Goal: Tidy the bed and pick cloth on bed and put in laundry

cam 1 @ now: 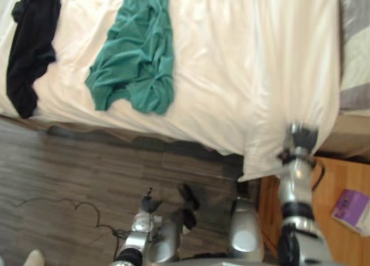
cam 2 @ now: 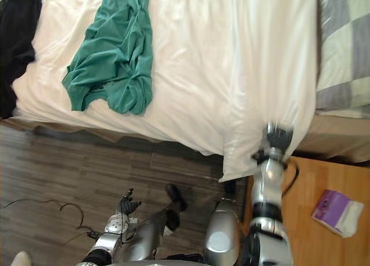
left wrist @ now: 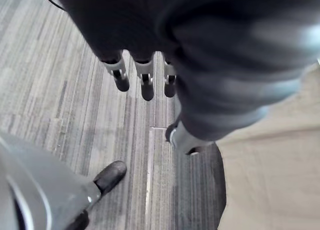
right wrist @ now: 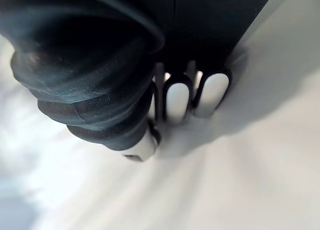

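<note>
A teal cloth (cam 1: 139, 63) lies crumpled on the bed's white duvet (cam 1: 231, 75), near the bed's front edge. A black cloth (cam 1: 32, 40) lies at the far left and droops over the edge. My right hand (cam 1: 302, 140) reaches up to the duvet's hanging corner at the right. In the right wrist view its fingers (right wrist: 177, 97) are curled over the white fabric. My left hand (cam 1: 149, 205) hangs low over the floor in front of the bed, its fingers (left wrist: 145, 80) straight and holding nothing.
A grey checked cover (cam 1: 354, 46) lies on the bed's right end. Below it stands an orange wooden bedside surface (cam 1: 341, 179) with a purple and white packet (cam 1: 352, 211). Dark plank floor (cam 1: 69, 167) runs along the bed's front. A pale shoe tip (cam 1: 33, 258) shows at the bottom left.
</note>
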